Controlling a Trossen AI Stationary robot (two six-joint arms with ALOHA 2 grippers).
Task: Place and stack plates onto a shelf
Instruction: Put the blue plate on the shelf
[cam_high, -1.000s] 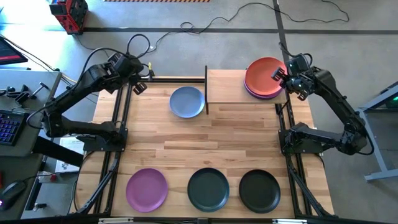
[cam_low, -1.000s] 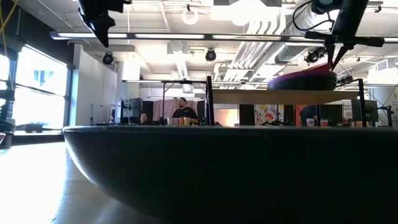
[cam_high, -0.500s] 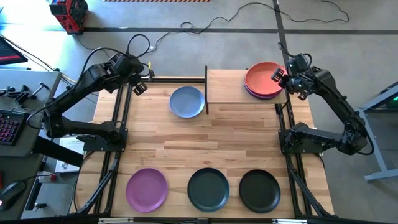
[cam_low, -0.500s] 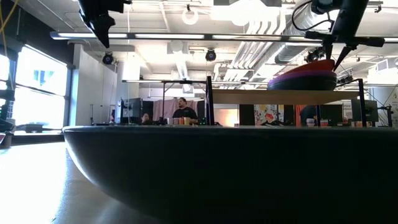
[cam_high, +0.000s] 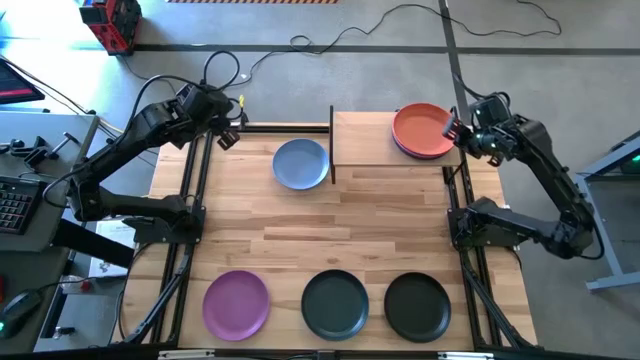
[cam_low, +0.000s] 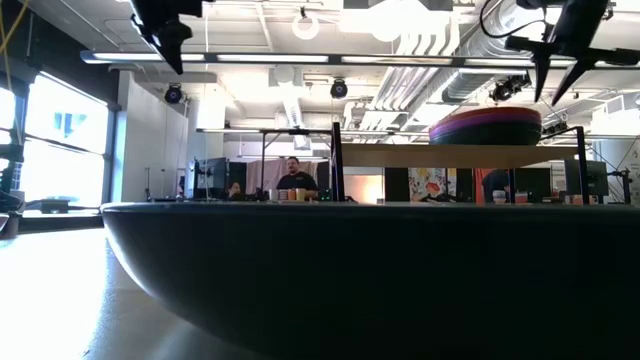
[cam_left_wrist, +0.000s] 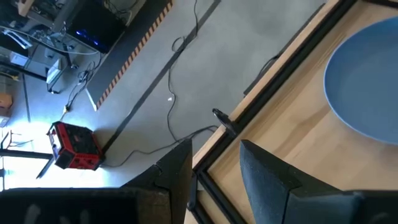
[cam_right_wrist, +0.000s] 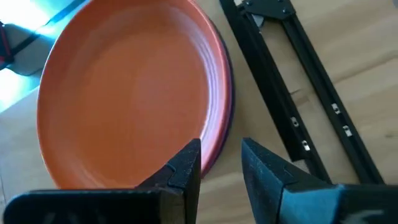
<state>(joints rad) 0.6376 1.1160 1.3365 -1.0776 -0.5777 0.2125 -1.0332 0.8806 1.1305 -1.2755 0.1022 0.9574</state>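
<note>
The orange plate (cam_high: 422, 128) lies flat on a purple plate (cam_high: 412, 151) at the right end of the light-wood shelf (cam_high: 365, 140). In the low view this stack (cam_low: 485, 124) sits on the shelf board (cam_low: 455, 155). My right gripper (cam_high: 459, 130) is open, just off the stack's right rim and above it (cam_low: 557, 85); in its wrist view (cam_right_wrist: 221, 165) its fingers stand over the orange plate's rim (cam_right_wrist: 214, 74). My left gripper (cam_high: 228, 128) is open and waits raised at the table's far left corner. A pale blue plate (cam_high: 301, 163) rests left of the shelf.
A purple plate (cam_high: 236, 304) and two dark plates (cam_high: 335, 303) (cam_high: 417, 306) lie in a row along the near edge; one dark plate fills the low view's foreground (cam_low: 330, 280). A thin dark post (cam_high: 331, 145) stands at the shelf's left end. People show in the room beyond.
The right gripper has opened and let go of the orange plate, and stays close by the plate's right rim. The orange plate, tilted with its right rim raised a second ago, has settled flat on the purple plate.
</note>
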